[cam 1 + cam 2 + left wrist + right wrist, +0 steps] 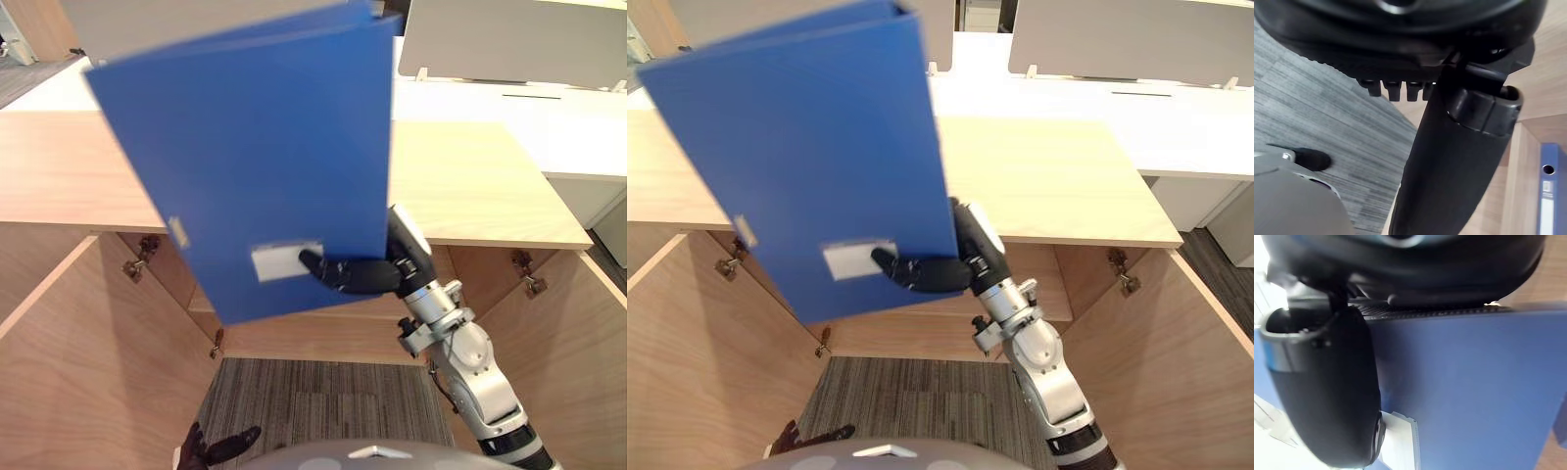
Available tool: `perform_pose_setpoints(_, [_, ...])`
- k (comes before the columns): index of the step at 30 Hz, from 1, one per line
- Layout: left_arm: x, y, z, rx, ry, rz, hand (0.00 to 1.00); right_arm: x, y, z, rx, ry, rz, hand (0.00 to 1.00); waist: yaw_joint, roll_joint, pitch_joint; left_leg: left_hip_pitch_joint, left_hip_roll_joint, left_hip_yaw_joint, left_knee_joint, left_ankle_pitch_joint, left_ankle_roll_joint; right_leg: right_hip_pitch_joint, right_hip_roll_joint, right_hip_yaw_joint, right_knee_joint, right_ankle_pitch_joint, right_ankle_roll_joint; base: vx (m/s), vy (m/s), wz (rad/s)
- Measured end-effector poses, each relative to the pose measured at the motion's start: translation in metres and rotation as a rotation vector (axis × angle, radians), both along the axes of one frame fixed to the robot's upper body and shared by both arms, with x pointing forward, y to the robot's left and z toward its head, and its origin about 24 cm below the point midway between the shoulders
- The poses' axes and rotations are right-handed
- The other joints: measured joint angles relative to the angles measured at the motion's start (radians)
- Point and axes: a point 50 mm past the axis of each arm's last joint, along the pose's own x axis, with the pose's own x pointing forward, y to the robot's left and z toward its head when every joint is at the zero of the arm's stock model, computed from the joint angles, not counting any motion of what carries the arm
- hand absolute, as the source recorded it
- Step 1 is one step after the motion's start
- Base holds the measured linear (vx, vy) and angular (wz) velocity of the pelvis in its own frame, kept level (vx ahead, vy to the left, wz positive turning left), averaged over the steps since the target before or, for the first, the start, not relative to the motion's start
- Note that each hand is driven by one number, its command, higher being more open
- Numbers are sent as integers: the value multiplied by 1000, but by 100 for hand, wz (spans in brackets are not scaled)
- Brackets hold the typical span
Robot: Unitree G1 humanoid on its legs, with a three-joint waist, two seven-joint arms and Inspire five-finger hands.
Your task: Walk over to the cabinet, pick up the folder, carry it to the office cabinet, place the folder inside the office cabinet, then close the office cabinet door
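I hold the blue folder [245, 157] tilted in the air before the open cabinet [470, 176], pinched only near its lower edge between thumb and fingers of my right hand [358, 274], so I fear it may swing and slip out.

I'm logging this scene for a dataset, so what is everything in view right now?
cabinet: one, light wood, standing open
folder: one, blue, held up over the cabinet
second folder: one, blue, upright beside a wood panel
desk: one, white, behind the cabinet
screens: two, grey, standing on the desk
carpet: one, grey striped, before the cabinet
right hand: one, dark, pinching the folder near its lower edge
left hand: one, dark, low at the robot's left
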Motion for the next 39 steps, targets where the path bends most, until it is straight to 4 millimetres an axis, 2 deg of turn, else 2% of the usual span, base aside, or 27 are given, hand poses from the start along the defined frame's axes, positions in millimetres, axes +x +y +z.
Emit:
perform_pose_setpoints(5, [8,0,-3,4,36,-94,100,-2,-3,-34,-204,91,32,0,-1,10,28,-21,5,6,6,-3,-4,-21,6,7,0,2,-2,-11,-8,-4])
perform_pose_setpoints(8, [16,-1,-3,3,22,-116,100,-2,-4,-43,-274,112,46,0,-2,20,44,-44,9,16,13,-5,-7,-46,10,16,0,5,-5,1,-11,-12])
perform_pose_setpoints(9, [25,-4,-3,-1,8,-140,100,2,-2,-47,-325,107,56,0,-3,31,77,-55,13,27,20,-7,-9,-61,14,25,3,9,-7,6,-13,-18])
perform_pose_setpoints(11, [37,-6,-2,-2,-16,-158,100,6,-3,-49,-359,102,56,0,-5,39,102,-90,16,30,48,-15,-10,-92,14,30,17,11,-10,-6,-13,-14])
perform_pose_setpoints(15, [67,-5,4,15,-87,-208,100,26,-4,-38,-445,20,29,0,-5,51,193,-212,37,32,183,-58,-7,-185,21,50,76,14,-15,-62,-11,-13])
perform_pose_setpoints(19, [108,-10,15,30,-194,-255,100,46,-5,-17,-509,-94,2,0,-5,76,300,-373,57,31,321,-88,-2,-341,25,57,189,6,-25,-149,3,-8])
perform_pose_setpoints(23, [150,-14,34,56,-325,-305,100,65,-8,-9,-557,-138,-61,0,-2,70,389,-531,68,28,434,-98,4,-514,23,63,328,-15,-34,-187,-27,-2])
perform_pose_setpoints(25, [165,-15,44,66,-384,-313,100,69,-10,-4,-554,-157,-88,0,2,69,409,-617,80,26,505,-115,4,-604,25,68,399,-30,-35,-203,-45,-4])
perform_pose_setpoints(27, [182,-16,53,78,-433,-322,100,71,-10,-3,-542,-157,-116,0,5,67,419,-706,100,24,581,-133,4,-693,26,71,467,-45,-38,-207,-64,-8])
perform_pose_setpoints(29, [189,-16,60,91,-462,-319,100,71,-8,-1,-529,-162,-124,0,7,64,432,-733,112,24,619,-148,2,-720,31,71,503,-56,-42,-145,-53,-10])
perform_pose_setpoints(31, [202,-19,71,103,-521,-320,100,71,-4,9,-474,-187,-139,0,9,60,435,-811,132,17,690,-176,-4,-794,39,64,562,-79,-47,-154,-59,-9])
perform_pose_setpoints(33, [217,-28,83,94,-590,-326,100,73,-4,25,-336,-198,-176,0,17,58,446,-887,143,-2,742,-186,-3,-864,41,50,614,-90,-55,-137,-56,6])
perform_pose_setpoints(35, [226,-31,92,94,-636,-331,100,76,-9,34,-191,-165,-214,0,32,54,451,-921,148,-11,776,-192,-8,-898,41,42,657,-105,-56,-66,-42,11])
perform_pose_setpoints(39, [233,-33,104,95,-697,-321,100,85,-18,53,104,-113,-262,0,51,50,455,-983,156,-33,834,-206,-11,-957,39,26,727,-134,-68,-3,-45,9])
